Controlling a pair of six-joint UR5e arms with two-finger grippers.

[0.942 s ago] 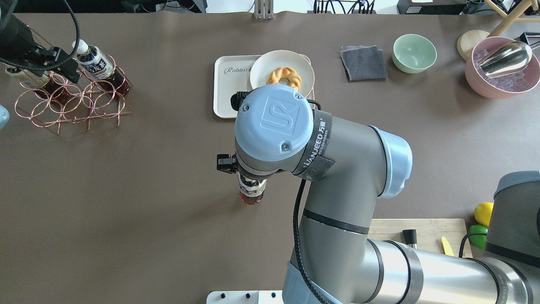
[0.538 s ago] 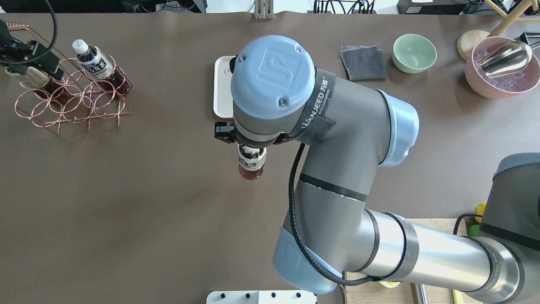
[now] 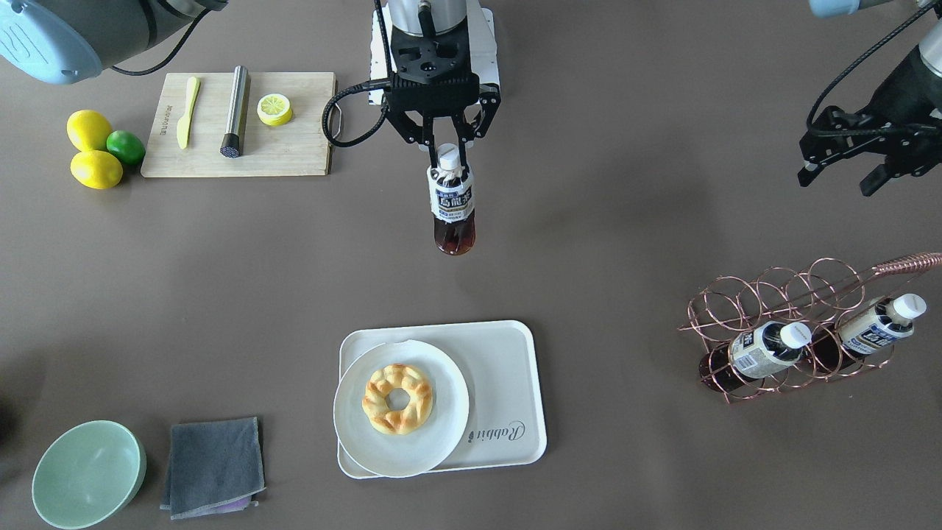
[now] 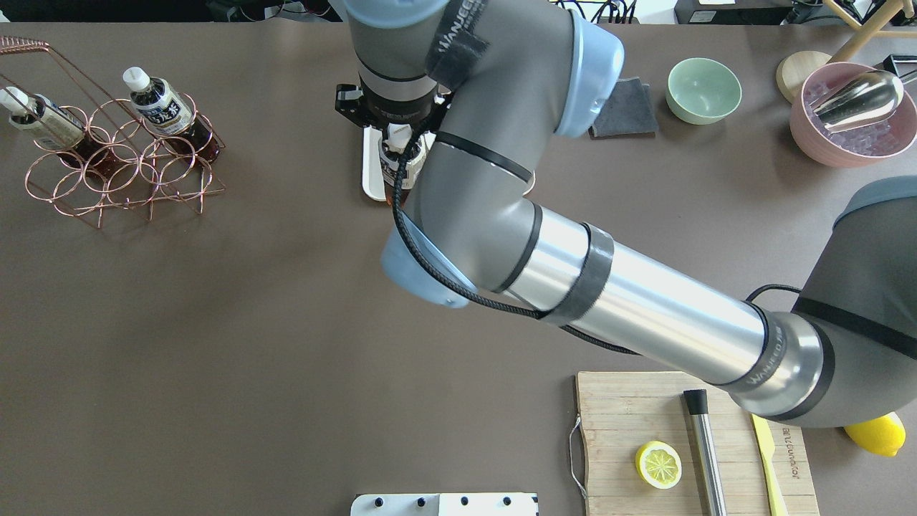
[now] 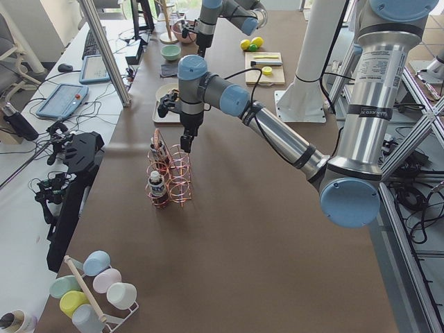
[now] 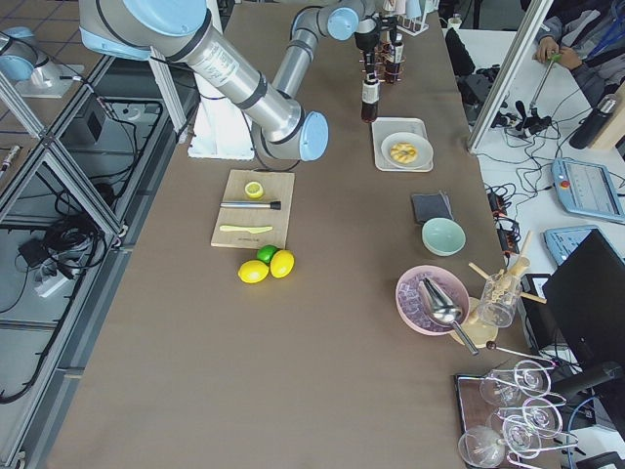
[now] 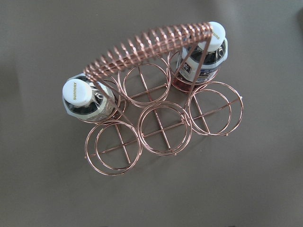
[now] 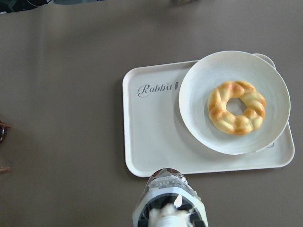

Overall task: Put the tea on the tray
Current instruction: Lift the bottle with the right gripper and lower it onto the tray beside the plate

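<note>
Front-facing view: the tea (image 3: 451, 206) is a small clear bottle with dark brown liquid in the bottom half, a white-and-dark-blue label round the middle and a white cap. It hangs upright under the right gripper (image 3: 449, 147), which pinches it at the neck and cap, so the whole body is below the fingers. It's up off the table (image 3: 221, 294), well short of the tray (image 3: 504, 368) in this view. On the tray's left half sits a round plate (image 3: 456, 401) with a donut (image 3: 398, 397). Far right, the left gripper (image 3: 839, 180) has its fingers spread with nothing between them, above the copper wire rack (image 3: 780, 294) holding two other bottles (image 3: 762, 346).

Overhead view: the right arm covers most of it. Only the cap and a bit of label peek out, right by the tray's left edge.

Right wrist view: the bottle fills the bottom, blurry, its base overlapping the tray's near edge. Can't tell if it's actually over the tray.

Exterior right view: the bottle dangles just left of the tray.
</note>
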